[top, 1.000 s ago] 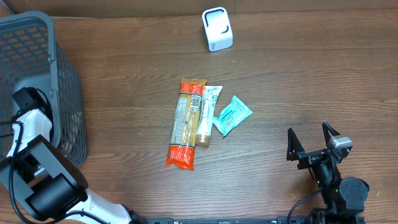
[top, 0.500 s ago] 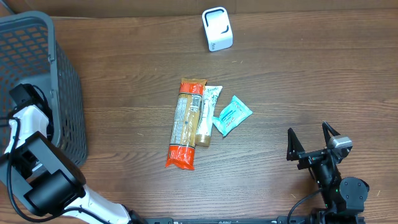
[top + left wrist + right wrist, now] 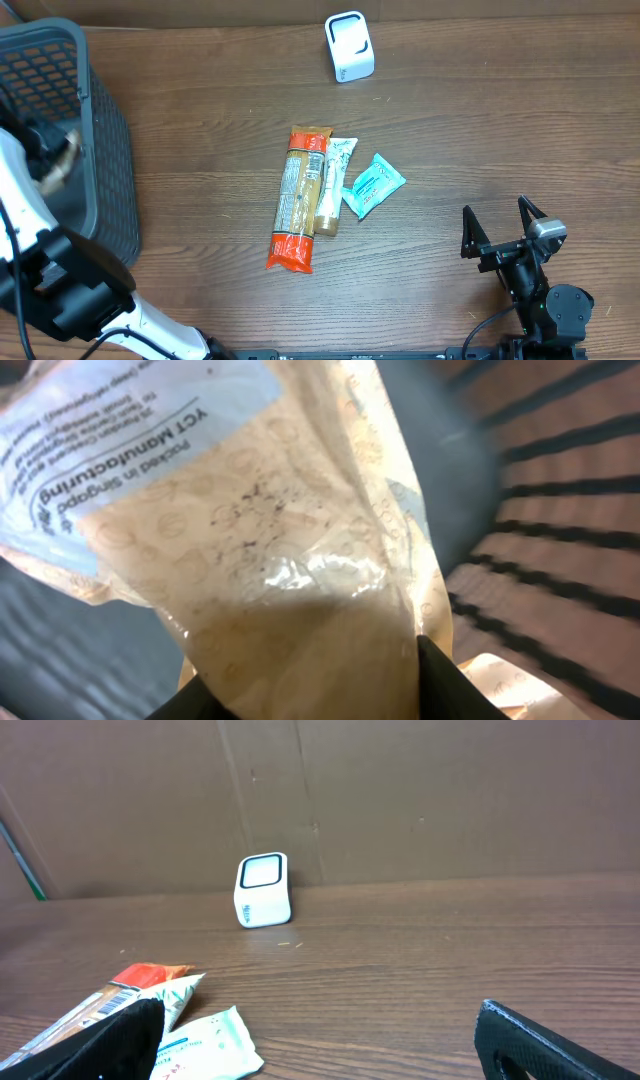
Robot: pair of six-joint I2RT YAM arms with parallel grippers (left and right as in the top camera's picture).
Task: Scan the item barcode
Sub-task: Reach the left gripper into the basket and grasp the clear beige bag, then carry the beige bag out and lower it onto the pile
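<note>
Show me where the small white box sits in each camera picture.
Overhead: white box at the top, near the middle.
Left wrist: not in it; a tan packet fills the picture.
Right wrist: white box left of centre, by the back wall.
Shared landmark: teal packet, in overhead and right wrist.

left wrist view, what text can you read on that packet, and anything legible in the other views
"YCT Manufacturing": on the blue label of the tan packet, upside down.
"Packed in Singapore": smaller line on the same label, partly blurred; its other lines are only partly readable.
Too small to read: print on the orange packet, white packet and teal packet.
No readable text: white scanner.
</note>
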